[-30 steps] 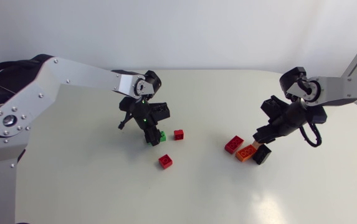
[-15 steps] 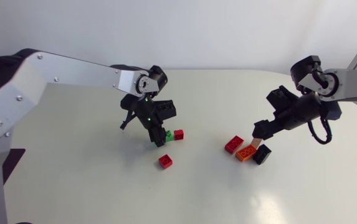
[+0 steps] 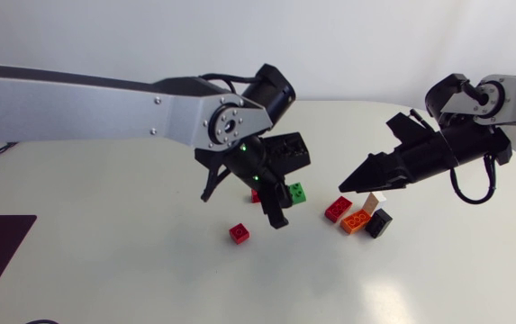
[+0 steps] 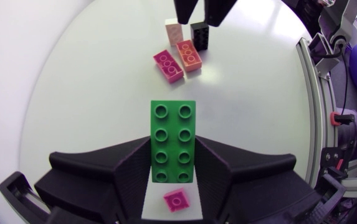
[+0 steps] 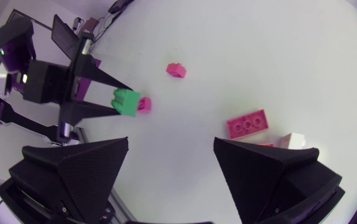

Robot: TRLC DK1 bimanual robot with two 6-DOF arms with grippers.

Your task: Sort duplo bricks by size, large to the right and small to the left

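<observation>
Over the last second the left gripper (image 3: 283,200) has come up off the table (image 3: 131,261) and swung to the right, carrying the green brick (image 4: 173,142) with it. The left wrist view shows both fingers pressed against the brick's long sides, so the pincer is clenched on it. With two rows of four studs, the green brick counts as large. It now hangs between the two groups, clear of the spot on the left where it sat a second ago. Left behind there are the near small red brick (image 3: 239,233) and a second small red brick (image 5: 144,105), which lies just beside and under the raised gripper. Meanwhile the right gripper (image 3: 355,177) has lifted away from the right-hand pile and now points leftward above it. Its fingers are spread wide with nothing between them, so it is released. That pile is made up of the large red brick (image 3: 337,209), the orange brick (image 3: 357,221), the black brick (image 3: 380,222) and the cream brick (image 3: 376,202), all lying close together. For the sort, this looks like the last misplaced large piece on its way right. The left side then appears to hold only small bricks. What seems to remain is setting the green brick down beside the pile without knocking it.
</observation>
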